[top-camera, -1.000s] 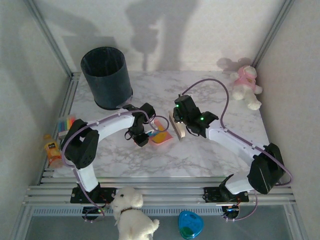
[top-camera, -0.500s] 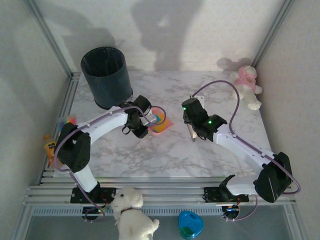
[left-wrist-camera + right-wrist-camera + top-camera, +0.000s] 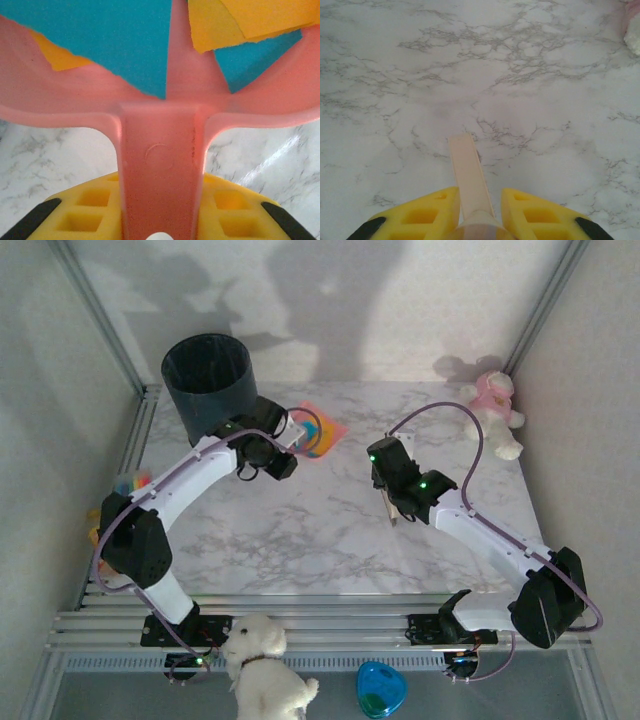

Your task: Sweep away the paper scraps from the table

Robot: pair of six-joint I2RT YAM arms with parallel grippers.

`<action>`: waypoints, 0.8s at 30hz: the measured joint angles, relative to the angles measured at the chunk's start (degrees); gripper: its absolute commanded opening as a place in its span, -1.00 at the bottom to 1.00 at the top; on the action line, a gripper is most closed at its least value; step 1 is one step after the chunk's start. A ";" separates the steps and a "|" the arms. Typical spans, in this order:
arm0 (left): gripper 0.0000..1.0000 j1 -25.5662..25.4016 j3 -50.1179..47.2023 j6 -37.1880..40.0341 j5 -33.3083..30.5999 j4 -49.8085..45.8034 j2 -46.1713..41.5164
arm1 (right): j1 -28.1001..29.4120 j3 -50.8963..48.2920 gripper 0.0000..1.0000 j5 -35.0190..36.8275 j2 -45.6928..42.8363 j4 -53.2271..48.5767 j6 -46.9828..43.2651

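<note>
My left gripper (image 3: 287, 437) is shut on the handle of a pink dustpan (image 3: 320, 430), held up just right of the black bin (image 3: 213, 390). In the left wrist view the dustpan (image 3: 160, 160) carries teal paper scraps (image 3: 115, 35) and orange ones (image 3: 260, 20), with the handle between my gripper's (image 3: 160, 217) yellow fingers (image 3: 90, 210). My right gripper (image 3: 392, 502) is shut on a cream brush handle (image 3: 469, 175) over bare table (image 3: 520, 75); it shows at the bottom of the right wrist view (image 3: 477, 217). The marble table (image 3: 300, 540) under both arms shows no scraps.
A pink-and-white plush toy (image 3: 493, 412) sits at the back right corner. A pack of coloured strips (image 3: 130, 483) lies at the left edge. A white plush dog (image 3: 262, 670) and a blue heart-shaped case (image 3: 381, 690) lie below the near rail.
My left arm has carried the dustpan with its scraps from the table's middle back and up toward the bin. My right arm has drawn the brush to the right.
</note>
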 measured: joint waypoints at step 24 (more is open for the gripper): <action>-1.00 12.72 9.11 -9.51 18.95 5.81 -2.99 | -0.20 0.00 -1.00 -0.37 0.15 0.00 0.02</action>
